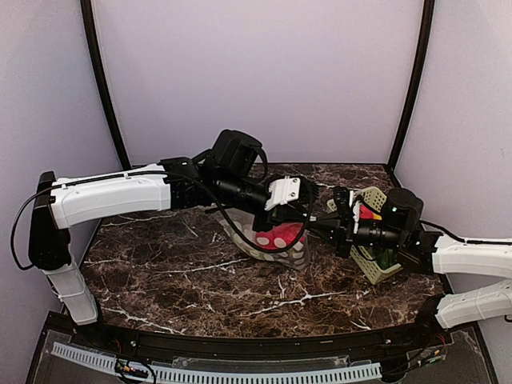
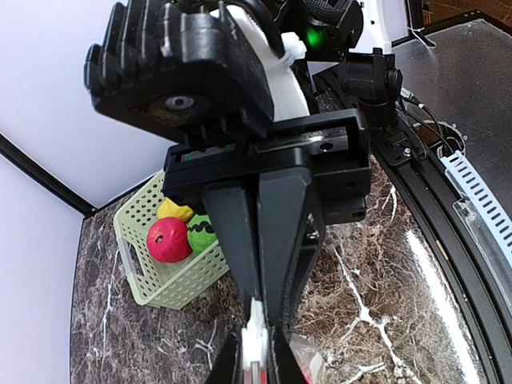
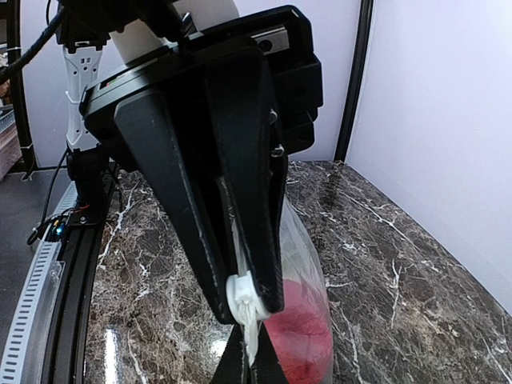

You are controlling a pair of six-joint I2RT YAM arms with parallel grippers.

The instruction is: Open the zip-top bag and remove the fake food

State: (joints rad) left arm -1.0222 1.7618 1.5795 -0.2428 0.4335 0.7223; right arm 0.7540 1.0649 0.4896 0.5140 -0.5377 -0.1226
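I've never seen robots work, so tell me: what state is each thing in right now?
left gripper: shut on the zip-top bag's top edge.
right gripper: shut on that same edge.
zip-top bag: pinched by both grippers; zip open or closed, cannot tell.
fake food: red piece inside the bag.
basket: upright, holding toy fruits.

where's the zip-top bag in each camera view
Top external: the zip-top bag hangs near table centre, below and left of the two arms' tips.
Left wrist: bottom edge, just right of the left gripper.
Right wrist: lower centre, behind the right gripper, red showing inside.
Shared landmark: the white slotted strip on the table's near edge, at right and at left in the wrist views.
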